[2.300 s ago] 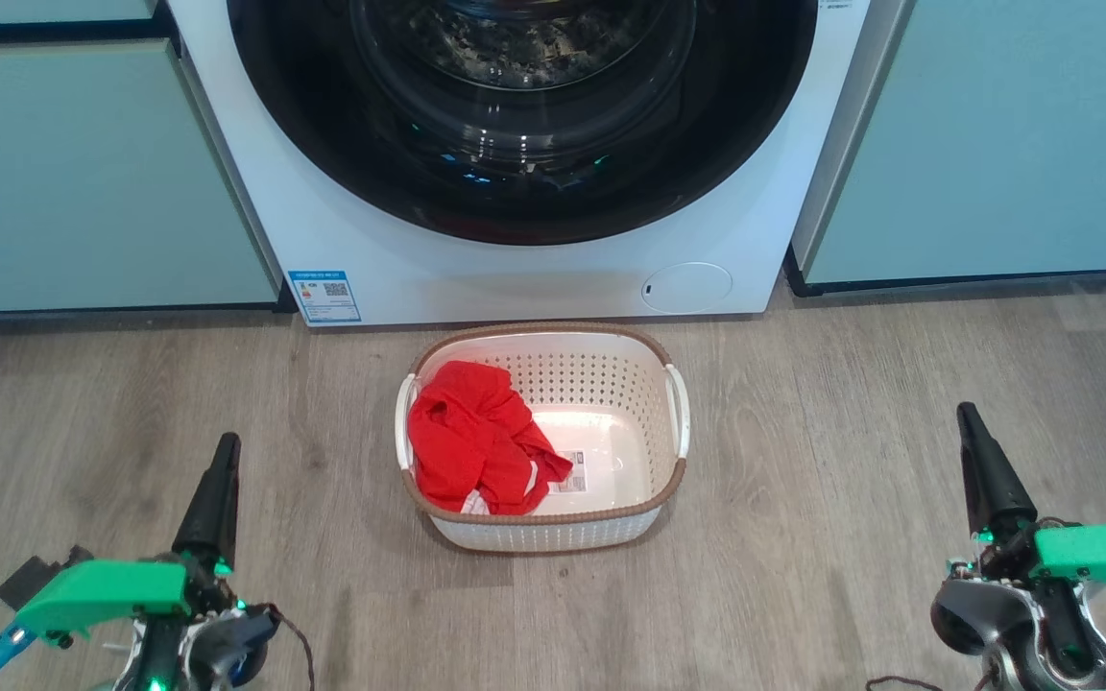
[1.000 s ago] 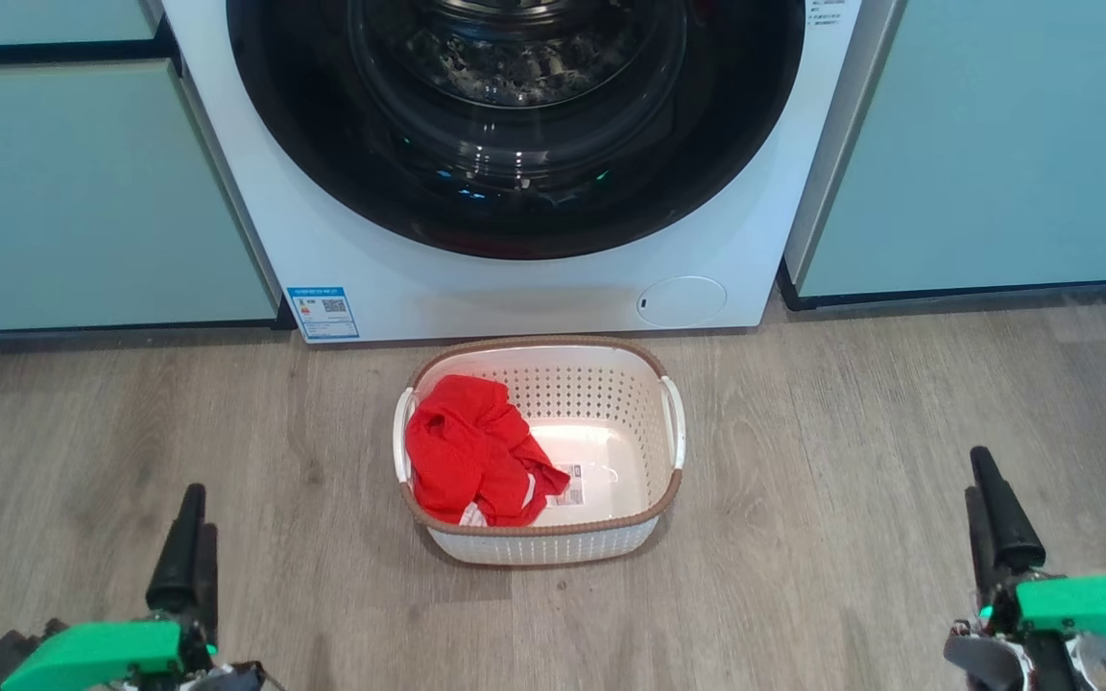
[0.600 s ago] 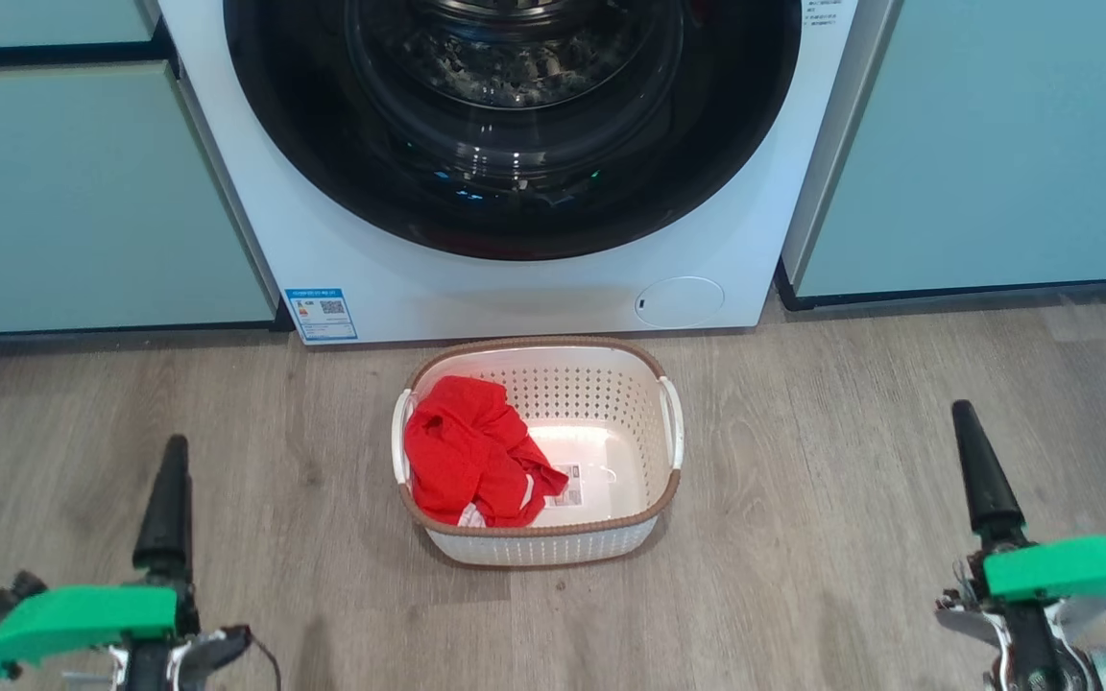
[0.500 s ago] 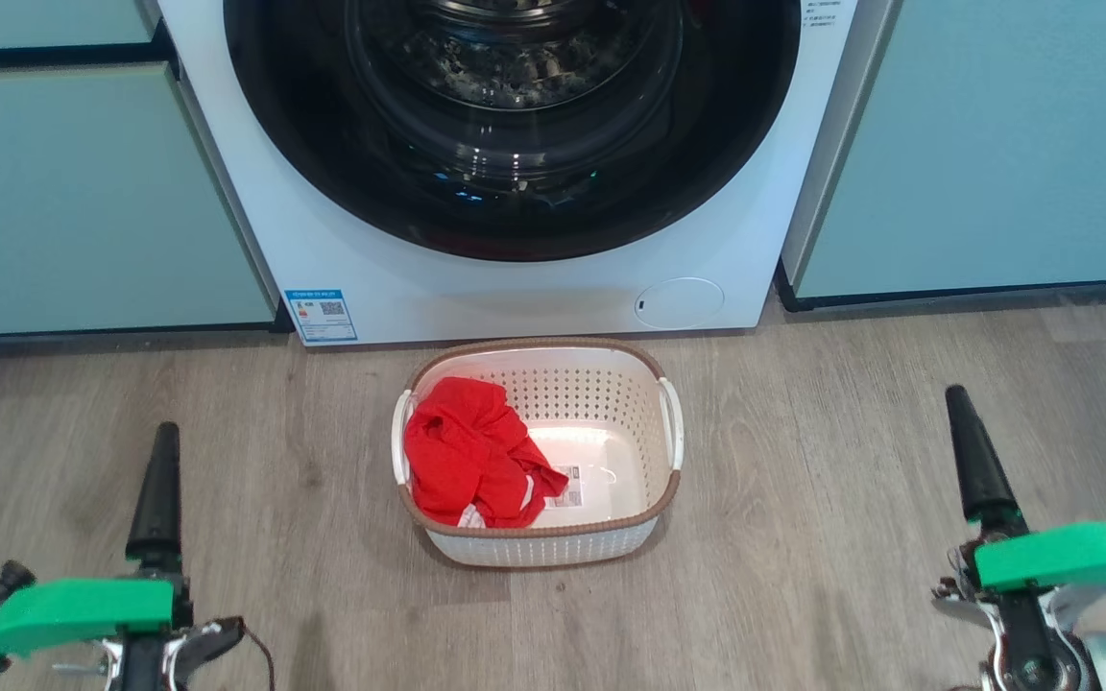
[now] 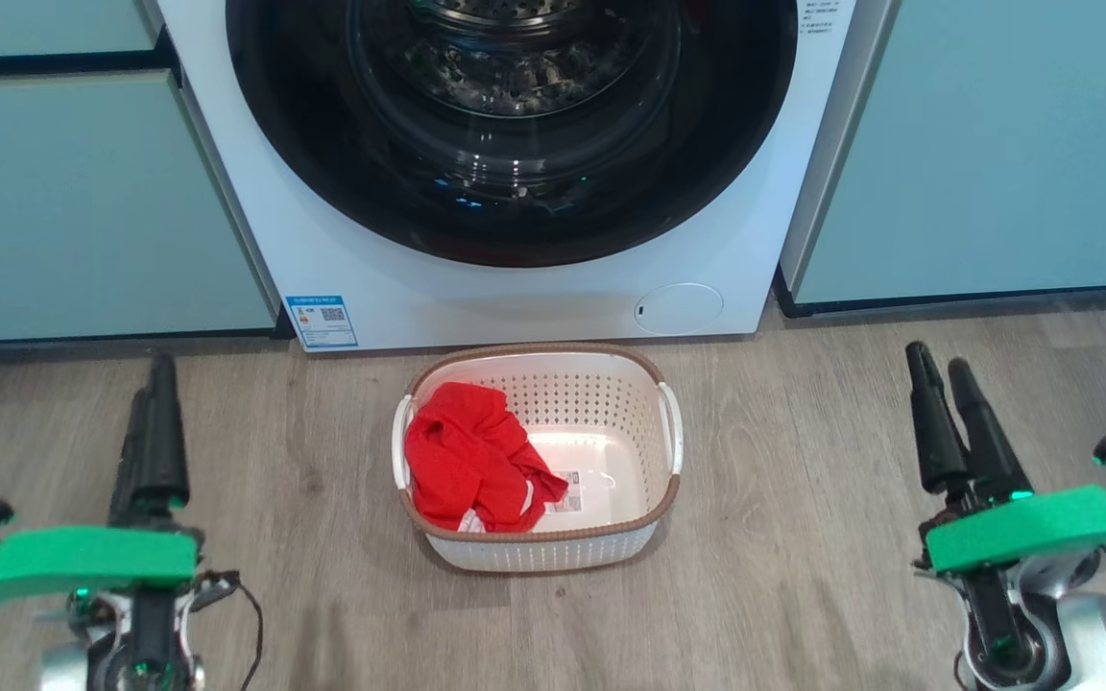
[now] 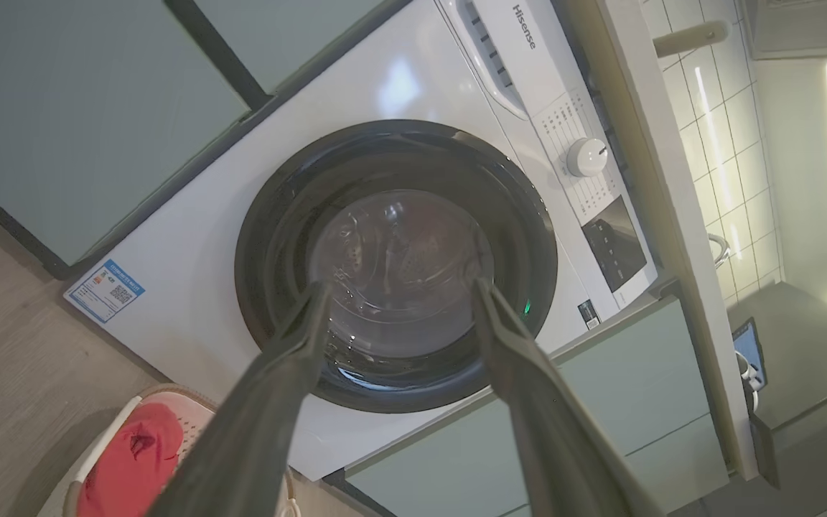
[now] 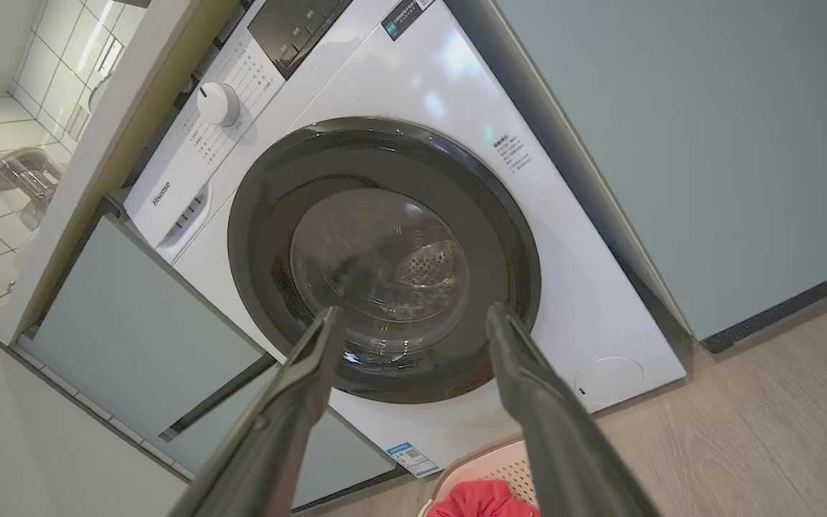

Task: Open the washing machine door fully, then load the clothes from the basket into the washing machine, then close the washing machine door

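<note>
Clothes lie untouched: left fingers and right fingers hang spread and empty over the floor, either side of the basket holding the red heap at its left. Beyond, the door of the washing machine is shut.

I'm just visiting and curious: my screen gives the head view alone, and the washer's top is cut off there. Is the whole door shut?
Observer: Yes. In the left wrist view the washing machine door shows as a full ring, and it looks flush against the front.
Operator: What's above it?
Observer: A round white knob, seen in the right wrist view.
Operator: And the left claw, open or closed? Its two fingers overlap on my screen.
Observer: Open. The left gripper has its fingers well apart and holds nothing.
</note>
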{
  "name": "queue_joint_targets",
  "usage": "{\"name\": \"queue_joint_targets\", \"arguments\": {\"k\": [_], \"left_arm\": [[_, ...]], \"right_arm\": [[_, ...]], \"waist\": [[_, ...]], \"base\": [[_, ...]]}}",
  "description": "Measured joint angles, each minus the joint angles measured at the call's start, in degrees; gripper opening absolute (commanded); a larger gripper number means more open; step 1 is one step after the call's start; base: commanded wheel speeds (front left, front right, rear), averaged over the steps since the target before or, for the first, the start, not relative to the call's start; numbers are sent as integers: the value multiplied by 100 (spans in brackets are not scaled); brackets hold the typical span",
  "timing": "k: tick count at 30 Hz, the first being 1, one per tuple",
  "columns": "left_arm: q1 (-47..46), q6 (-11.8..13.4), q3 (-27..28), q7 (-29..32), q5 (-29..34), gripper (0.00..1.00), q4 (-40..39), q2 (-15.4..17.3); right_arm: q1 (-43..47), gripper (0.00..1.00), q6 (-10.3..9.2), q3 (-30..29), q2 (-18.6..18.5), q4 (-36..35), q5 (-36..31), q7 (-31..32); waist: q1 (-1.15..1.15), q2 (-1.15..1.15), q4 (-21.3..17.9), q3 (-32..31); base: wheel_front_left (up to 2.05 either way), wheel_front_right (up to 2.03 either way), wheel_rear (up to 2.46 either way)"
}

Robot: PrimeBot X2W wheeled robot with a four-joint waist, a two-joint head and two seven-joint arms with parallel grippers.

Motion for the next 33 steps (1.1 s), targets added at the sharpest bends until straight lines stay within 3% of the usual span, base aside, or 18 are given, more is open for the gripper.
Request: {"name": "queue_joint_targets", "arguments": {"k": [9, 23, 29, 33], "left_arm": [[2, 354, -476, -145, 1072, 100, -466, 3], [27, 532, -1343, -355, 2738, 100, -599, 32], [28, 915, -1853, -458, 3409, 100, -612, 352], [29, 1316, -2293, -538, 3717, 100, -514, 564]], "right_arm": [[-25, 100, 0, 194, -21, -325, -973, -183], [-36, 100, 0, 350, -64, -411, -2124, -403], [-16, 100, 0, 461, -57, -248, -2596, -494], [-14, 100, 0, 453, -57, -162, -2795, -561]], "waist": [[0, 0, -13, -30], [0, 0, -47, -106], [0, 0, -98, -117], [0, 0, -133, -134]], "base": [[0, 0, 0], [0, 0, 0], [0, 0, 0], [0, 0, 0]]}}
